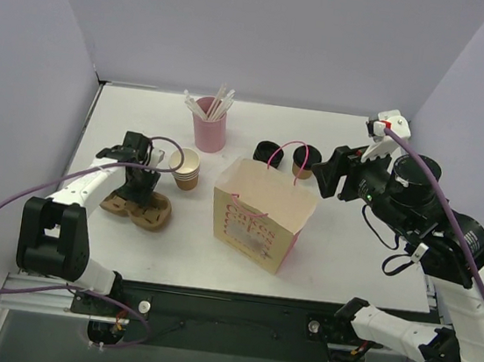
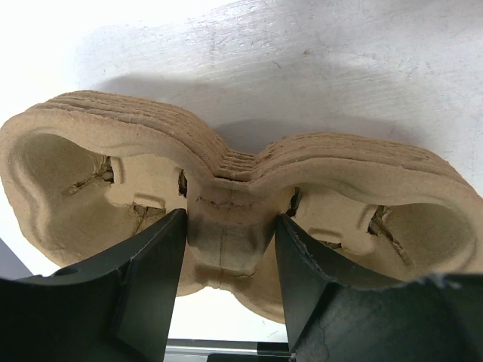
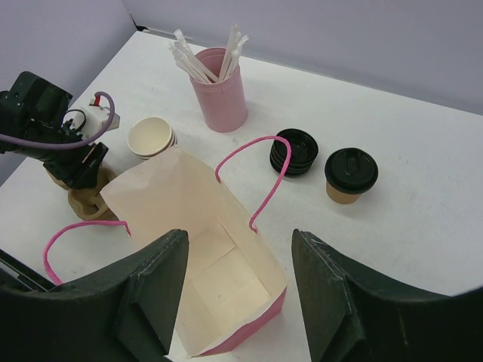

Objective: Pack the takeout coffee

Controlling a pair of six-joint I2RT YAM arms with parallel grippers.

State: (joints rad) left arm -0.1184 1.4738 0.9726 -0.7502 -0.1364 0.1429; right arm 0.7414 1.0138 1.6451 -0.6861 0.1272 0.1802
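Toward the far right of the white table (image 1: 330,255): takeout coffee (image 1: 303,163) (image 3: 351,175), a small brown kraft-paper cup with round black plastic lid, upright, lid on, outside the bag, gripped by nothing. Just beside it on the left, not touching: low stack of round black plastic lids (image 1: 267,153) (image 3: 295,151). Just in front of both: pink-and-cream paper bag (image 1: 259,223) (image 3: 198,226) with pink cord handles, upright, mouth open, floor visible in the right wrist view. Above the bag's far right corner, near the coffee: right gripper (image 1: 325,175) (image 3: 240,243), fingers wide apart, nothing between them. Farther left along the back: tall pink cup of white straws (image 1: 210,126) (image 3: 220,98). In front of that: short stack of open kraft-paper cups (image 1: 187,170) (image 3: 151,139). At the left side: stack of brown moulded-pulp cup carriers (image 1: 154,214) (image 2: 226,162), flat on the table. Down over that stack: left gripper (image 1: 138,191) (image 2: 230,226), fingers at a middling spread, one on each side of the narrow waist between the two wells. Pressed against it or just beside it: cannot tell.
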